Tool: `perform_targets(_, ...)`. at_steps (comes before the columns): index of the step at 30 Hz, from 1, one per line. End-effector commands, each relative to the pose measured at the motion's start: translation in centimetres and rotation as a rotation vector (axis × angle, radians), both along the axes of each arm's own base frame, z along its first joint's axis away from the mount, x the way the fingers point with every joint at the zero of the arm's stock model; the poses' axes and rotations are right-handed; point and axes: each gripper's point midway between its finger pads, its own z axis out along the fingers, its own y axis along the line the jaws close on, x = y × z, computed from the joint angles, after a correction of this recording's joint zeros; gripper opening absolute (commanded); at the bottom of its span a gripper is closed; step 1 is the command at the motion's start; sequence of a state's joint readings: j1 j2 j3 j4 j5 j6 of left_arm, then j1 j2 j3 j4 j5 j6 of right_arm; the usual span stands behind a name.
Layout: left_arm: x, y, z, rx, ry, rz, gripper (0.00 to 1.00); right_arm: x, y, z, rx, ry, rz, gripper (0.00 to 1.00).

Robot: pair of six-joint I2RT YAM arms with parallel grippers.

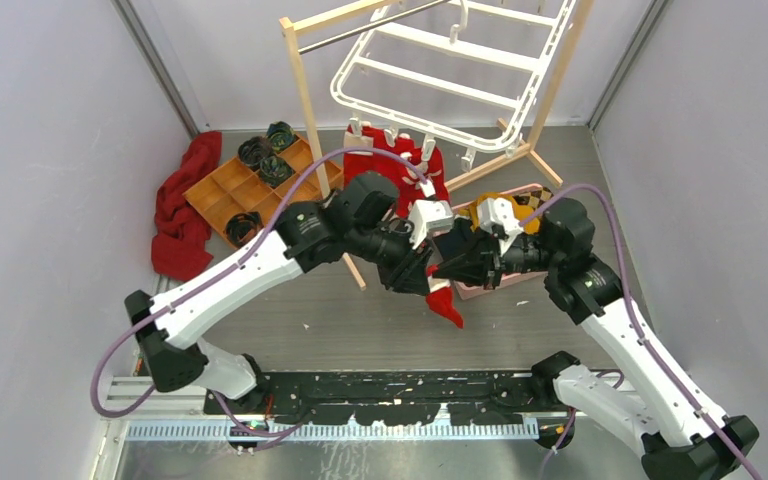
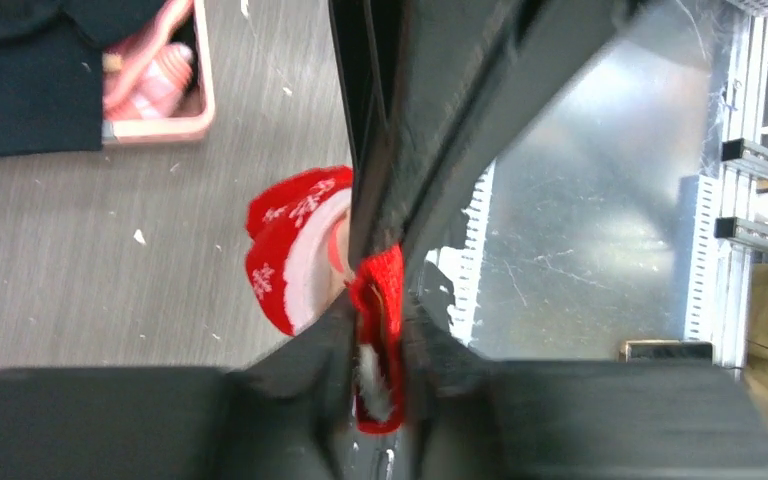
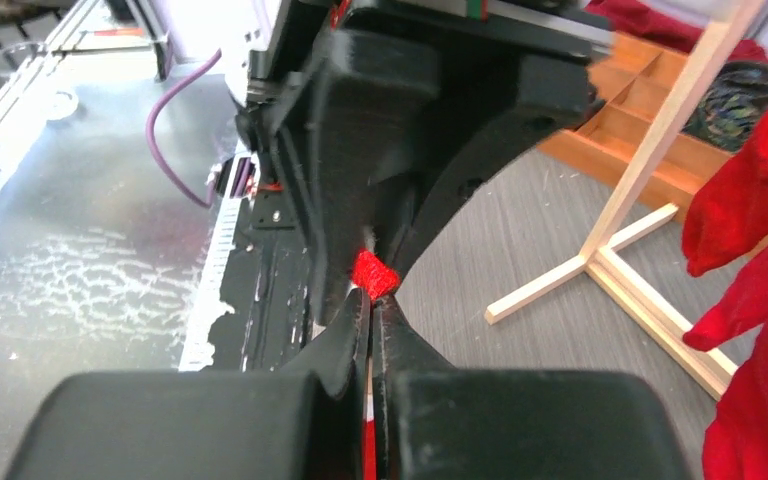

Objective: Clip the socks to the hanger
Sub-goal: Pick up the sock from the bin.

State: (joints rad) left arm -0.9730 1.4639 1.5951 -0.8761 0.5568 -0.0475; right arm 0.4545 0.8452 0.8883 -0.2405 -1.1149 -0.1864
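Note:
A small red sock [image 1: 447, 302] with a white snowflake cuff hangs between my two grippers above the floor, below the white hanger [image 1: 440, 75]. My left gripper [image 1: 422, 275] is slightly open around one edge of it; in the left wrist view the red knit [image 2: 380, 300] is between the jaws and the patterned part [image 2: 295, 250] hangs beyond. My right gripper [image 1: 452, 270] is shut on the same sock, tip to tip with the left; a red tuft [image 3: 372, 272] shows at its fingertips. More red socks [image 1: 400, 165] hang from the hanger's clips.
A light wooden rack [image 1: 310, 90] carries the hanger. An orange divided tray [image 1: 245, 190] with dark rolled socks and a dark red cloth [image 1: 185, 205] lie at the left. A pink basket [image 1: 495, 285] with a mustard garment sits under the right arm.

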Motion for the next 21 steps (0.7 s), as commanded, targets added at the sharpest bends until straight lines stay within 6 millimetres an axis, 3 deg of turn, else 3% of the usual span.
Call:
perform_targets(1, 0.9, -0.3, 4.7, -0.237, -0.171, 0.041, 0.32, 0.8, -0.9, 4.3, 0.145, -0.047, -0.088, 0.01)
perform_targets(5, 1.9, 0.5, 6.7, -0.449, -0.355, 0.115, 0.74, 1.8, -2.5, 5.9, 0.218, -0.034, -0.178, 0.01)
perform_targets(8, 2.8, 1.7, 9.2, -0.665, -0.529, 0.197, 0.9, 2.3, -3.5, 6.6, 0.252, -0.05, -0.236, 0.01)
perform_targets(12, 4.6, 3.1, 10.0, -0.764, -0.605, 0.302, 0.93, 2.6, -4.6, 8.0, 0.301, -0.08, -0.29, 0.01)
perform_targets(21, 8.4, 1.0, 10.3, -0.879, -0.54, 0.344, 0.81, 2.5, -5.3, 8.8, 0.315, -0.124, -0.319, 0.01)
